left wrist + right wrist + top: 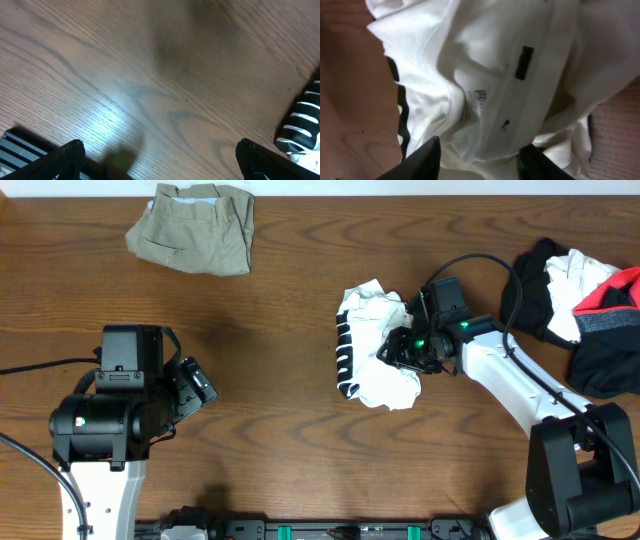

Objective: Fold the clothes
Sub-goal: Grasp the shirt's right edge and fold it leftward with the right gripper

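Clothes are lying in three spots on the table (280,430): a crumpled white top (375,345) just off centre toward 3 o'clock, a khaki piece (195,225) at 11 o'clock, and a black, white and red pile (580,300) at 2 o'clock. The right gripper (480,157) is sitting on the white top's 3 o'clock side, fingers (427,160) straddling bunched fabric; cannot tell if it is pinching. The striped trim (345,350) is facing 9 o'clock. The left gripper (160,155) is hovering spread wide over bare wood at 8 o'clock, holding nothing.
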You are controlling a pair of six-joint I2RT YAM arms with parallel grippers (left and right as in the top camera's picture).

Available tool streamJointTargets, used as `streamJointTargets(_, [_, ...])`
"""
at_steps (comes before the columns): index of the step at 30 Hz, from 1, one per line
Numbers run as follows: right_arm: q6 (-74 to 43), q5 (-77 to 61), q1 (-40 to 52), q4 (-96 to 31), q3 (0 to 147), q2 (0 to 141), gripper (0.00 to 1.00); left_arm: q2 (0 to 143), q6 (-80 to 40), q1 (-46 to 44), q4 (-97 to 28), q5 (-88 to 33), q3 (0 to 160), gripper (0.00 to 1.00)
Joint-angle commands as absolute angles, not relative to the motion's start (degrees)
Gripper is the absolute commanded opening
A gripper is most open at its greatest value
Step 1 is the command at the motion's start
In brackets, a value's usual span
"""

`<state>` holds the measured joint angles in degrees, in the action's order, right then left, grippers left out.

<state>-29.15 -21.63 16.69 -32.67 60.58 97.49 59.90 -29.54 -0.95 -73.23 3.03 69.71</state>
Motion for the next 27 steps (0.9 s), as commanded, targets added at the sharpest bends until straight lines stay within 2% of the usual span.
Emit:
streamJointTargets(1, [-29.95, -19.27, 17.21, -32.75, 60.23, 98.5, 0.41, 59.96, -28.73, -0.67, -73.52, 3.68, 69.32, 0.98])
streamJointTargets(8, [-29.74, -17.76, 17.21, -32.75, 60.18, 98.59, 0.22, 59.96, -28.73, -0.67, -73.65, 3.68, 69.32, 0.98])
streamJointTargets(13, [-29.74, -17.74, 17.21, -32.93, 60.18, 98.59, 0.01, 59.96, -28.73, -0.67, -73.67, 3.68, 69.32, 0.98])
streamJointTargets(20, [-29.71, -14.41, 16.45, -34.7, 60.49, 98.43, 0.01, 59.96, -28.71, -0.67, -73.71, 3.7, 69.32, 0.98])
streamJointTargets(27, [-22.63, -7.35, 12.43, -48.99, 66.78, 98.02, 0.01, 60.25, -28.71, -0.67, -73.06, 3.7, 69.32, 0.98])
